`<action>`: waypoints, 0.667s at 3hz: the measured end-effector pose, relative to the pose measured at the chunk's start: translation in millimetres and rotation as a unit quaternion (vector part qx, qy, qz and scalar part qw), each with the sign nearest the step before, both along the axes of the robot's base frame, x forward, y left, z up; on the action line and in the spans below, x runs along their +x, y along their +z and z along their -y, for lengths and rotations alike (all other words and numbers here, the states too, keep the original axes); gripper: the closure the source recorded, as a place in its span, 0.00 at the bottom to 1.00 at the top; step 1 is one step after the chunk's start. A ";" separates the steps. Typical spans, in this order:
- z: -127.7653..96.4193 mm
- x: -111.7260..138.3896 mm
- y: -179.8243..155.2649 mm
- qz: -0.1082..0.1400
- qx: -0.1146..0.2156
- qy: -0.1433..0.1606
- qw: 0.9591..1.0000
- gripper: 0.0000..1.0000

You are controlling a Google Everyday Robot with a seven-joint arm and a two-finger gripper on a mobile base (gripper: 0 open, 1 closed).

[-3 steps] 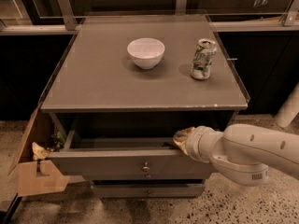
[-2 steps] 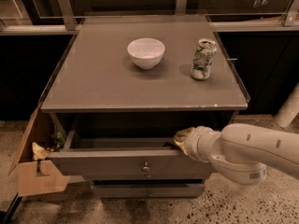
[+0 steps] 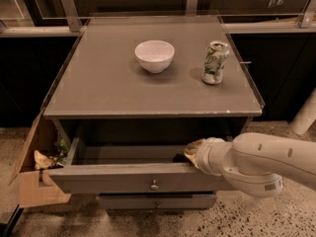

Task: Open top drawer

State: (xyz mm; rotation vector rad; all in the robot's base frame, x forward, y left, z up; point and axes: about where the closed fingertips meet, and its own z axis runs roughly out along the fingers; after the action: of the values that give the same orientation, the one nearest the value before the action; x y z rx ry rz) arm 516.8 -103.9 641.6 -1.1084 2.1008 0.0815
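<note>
The top drawer (image 3: 118,180) stands pulled out from under the counter (image 3: 108,88), its grey front facing the camera with a small round knob (image 3: 154,184) at the middle. The pincer (image 3: 188,153) sits at the drawer's right end, just behind the top edge of the front and well to the right of the knob, at the tip of a thick white arm (image 3: 261,164) that reaches in from the right.

The tip dips into the shadowed inside of the drawer, so whether the pincer is open or closed, or has hold of anything, cannot be told. The arm covers the drawer's right corner, and the frame's edge cuts the arm off.

Below, a slimmer drawer front (image 3: 128,202) shows only as a strip under the open one. On the counter stand a white bowl (image 3: 154,56) and, well to its right, an upright drink can (image 3: 215,62). A cardboard box (image 3: 30,186) with crumpled paper (image 3: 41,159) sits on the speckled floor (image 3: 237,218), just beside the drawer's left end.
</note>
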 end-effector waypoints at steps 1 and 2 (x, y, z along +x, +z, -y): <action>0.0 0.1 0.6 0.000 0.000 0.000 1.000 1.00; 4.3 -20.5 -1.5 -0.008 0.003 0.005 1.000 1.00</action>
State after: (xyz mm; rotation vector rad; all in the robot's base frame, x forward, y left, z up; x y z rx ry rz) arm 496.3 -108.2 640.0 -1.1187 2.1072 0.1016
